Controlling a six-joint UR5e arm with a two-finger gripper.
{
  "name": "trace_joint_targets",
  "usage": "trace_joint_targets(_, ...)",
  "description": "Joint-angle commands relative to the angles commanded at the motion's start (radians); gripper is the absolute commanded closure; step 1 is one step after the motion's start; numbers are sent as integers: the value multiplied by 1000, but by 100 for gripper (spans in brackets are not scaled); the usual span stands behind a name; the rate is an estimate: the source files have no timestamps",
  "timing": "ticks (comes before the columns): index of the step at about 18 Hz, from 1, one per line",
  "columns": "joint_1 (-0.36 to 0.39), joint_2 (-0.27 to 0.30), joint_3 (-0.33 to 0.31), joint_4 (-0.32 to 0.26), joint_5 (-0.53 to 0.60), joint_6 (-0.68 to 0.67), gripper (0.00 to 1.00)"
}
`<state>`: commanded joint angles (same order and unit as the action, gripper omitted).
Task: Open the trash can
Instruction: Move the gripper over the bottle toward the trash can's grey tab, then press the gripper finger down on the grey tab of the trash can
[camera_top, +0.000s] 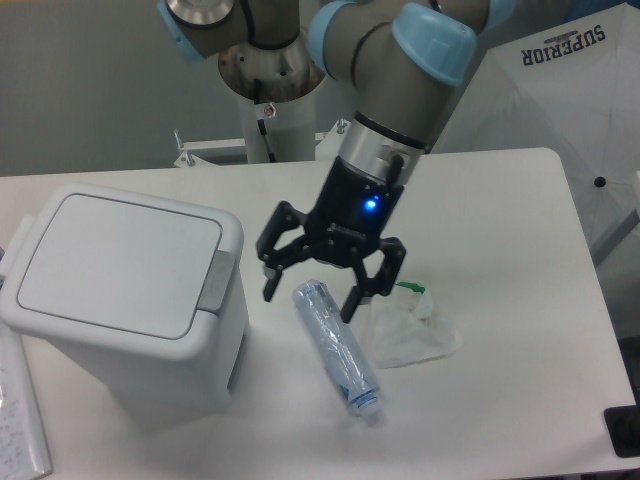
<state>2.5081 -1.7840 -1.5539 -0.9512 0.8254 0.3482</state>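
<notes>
The trash can is a large boxy white bin at the left of the table. Its flat lid lies shut, with the grey push-latch tab on its right edge. My gripper hangs open and empty to the right of the bin, a short way from the tab and above the table. Its fingertips hover high over the far end of a clear plastic bottle.
The clear bottle lies on its side right of the bin. A crumpled clear plastic bag with a green bit lies beside it. Papers lie at the front left edge. A white tent-like cover stands at the back right.
</notes>
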Motion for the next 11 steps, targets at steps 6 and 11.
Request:
trace_joint_targets(6,-2,11,-78,65,-2,3,0)
trace_joint_targets(11,-22,12,-98,65,-2,0,0)
